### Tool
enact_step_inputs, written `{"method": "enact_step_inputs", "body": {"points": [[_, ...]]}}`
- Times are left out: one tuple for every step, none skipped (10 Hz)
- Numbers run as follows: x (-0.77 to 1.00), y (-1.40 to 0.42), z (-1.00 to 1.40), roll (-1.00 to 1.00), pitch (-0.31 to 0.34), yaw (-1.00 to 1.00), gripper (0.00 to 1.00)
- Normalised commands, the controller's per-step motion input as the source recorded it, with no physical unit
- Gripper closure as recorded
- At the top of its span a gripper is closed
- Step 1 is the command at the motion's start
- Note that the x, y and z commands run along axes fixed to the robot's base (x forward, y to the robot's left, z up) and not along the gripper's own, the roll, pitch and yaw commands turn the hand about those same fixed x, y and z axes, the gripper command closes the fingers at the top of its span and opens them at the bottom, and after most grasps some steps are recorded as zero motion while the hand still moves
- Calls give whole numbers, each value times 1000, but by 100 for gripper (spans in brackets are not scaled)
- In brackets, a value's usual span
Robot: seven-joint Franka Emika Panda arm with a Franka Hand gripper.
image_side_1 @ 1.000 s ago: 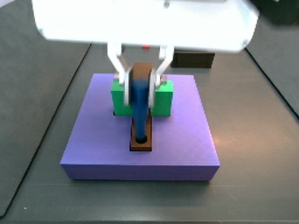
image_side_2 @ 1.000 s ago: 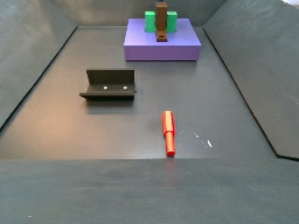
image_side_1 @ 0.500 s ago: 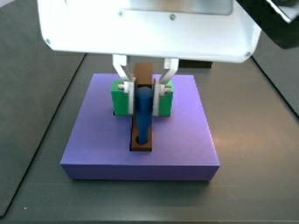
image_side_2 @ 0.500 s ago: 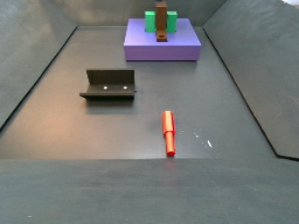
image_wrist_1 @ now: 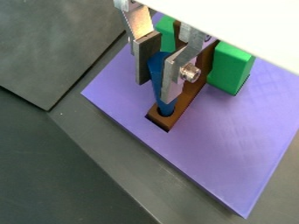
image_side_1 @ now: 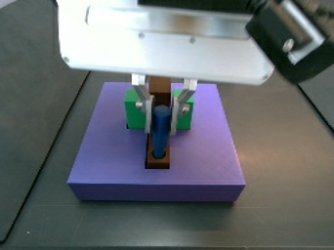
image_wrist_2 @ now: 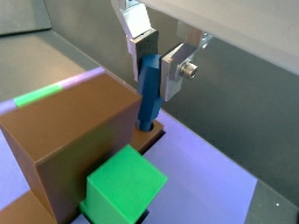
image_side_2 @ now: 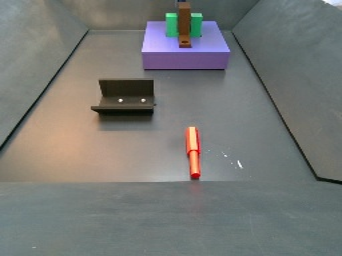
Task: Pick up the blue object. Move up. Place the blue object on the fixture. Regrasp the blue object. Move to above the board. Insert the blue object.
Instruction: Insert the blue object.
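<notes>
Pincer (image_wrist_1: 163, 61) over board (image_wrist_1: 233, 131): brushed silver metal plates; blue object (image_wrist_1: 159, 83) smooth matt; board matt lavender.

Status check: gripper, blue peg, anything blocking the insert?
Gripper over the board, fingers shut on the blue object. Its lower tip sits at the brown bar's hole. Nothing visible in the way.

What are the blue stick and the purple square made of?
The blue object, held between the gripper's silver fingers over the board, looks like smooth plastic: even colour, soft sheen. The board looks like matte plastic too, faintly grid-textured. Neither is certain.
</notes>
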Motion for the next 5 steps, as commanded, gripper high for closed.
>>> {"method": "enact_step_inputs", "body": {"points": [[0, -51, -337, -103, -89, 46, 100], [0, -89, -263, 0, -36, 71, 100], [0, 0, -389, 0, -36, 0, 100], [-31, 0, -243, 83, 0, 0, 100], [0, 0, 0, 0, 0, 0, 100]]}}
